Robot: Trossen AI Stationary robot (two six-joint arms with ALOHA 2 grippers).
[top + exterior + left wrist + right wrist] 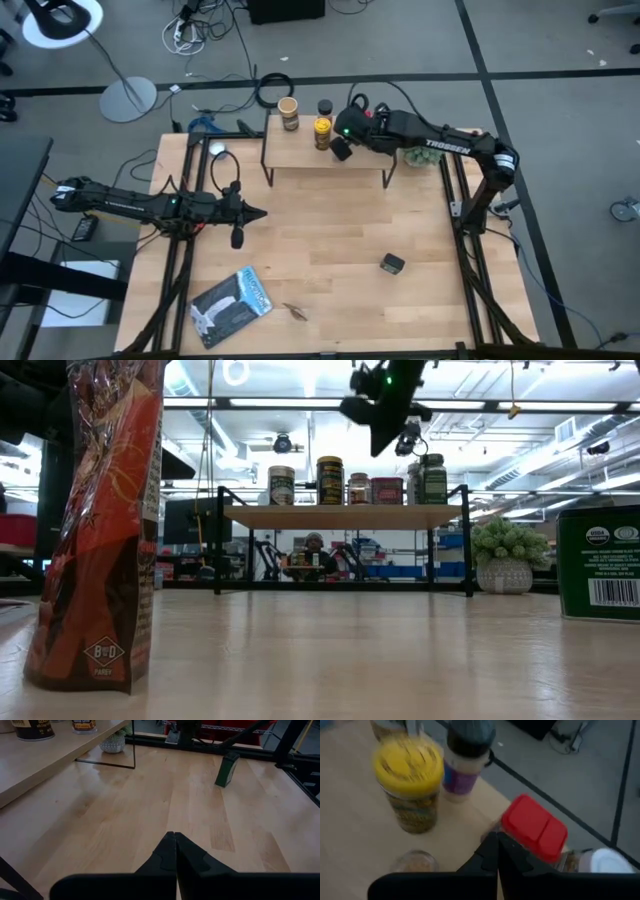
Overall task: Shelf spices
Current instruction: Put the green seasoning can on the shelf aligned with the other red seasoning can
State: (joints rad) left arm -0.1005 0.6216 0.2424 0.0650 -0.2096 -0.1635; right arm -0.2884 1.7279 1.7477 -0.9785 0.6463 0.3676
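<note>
The shelf (330, 156) stands at the table's far side, a light-wood board on thin black legs. On it stand several spices: a tan-lidded jar (289, 111), a yellow-lidded jar (410, 780), a black-lidded bottle (465, 755), a red-lidded jar (534, 827) and a white-capped one (610, 862). A green tin (392, 263) rests on its base on the tabletop at the near right. My right gripper (341, 150) hangs shut above the shelf, just over the jars (385, 435), holding nothing. My left gripper (262, 212) waits shut over the table's left part.
A blue-white flat packet (232, 305) lies near the front left edge, with a small brown object (295, 312) beside it. A potted plant (420, 157) stands by the shelf's right end. In the low view an orange-red bag (100, 520) stands close at the left.
</note>
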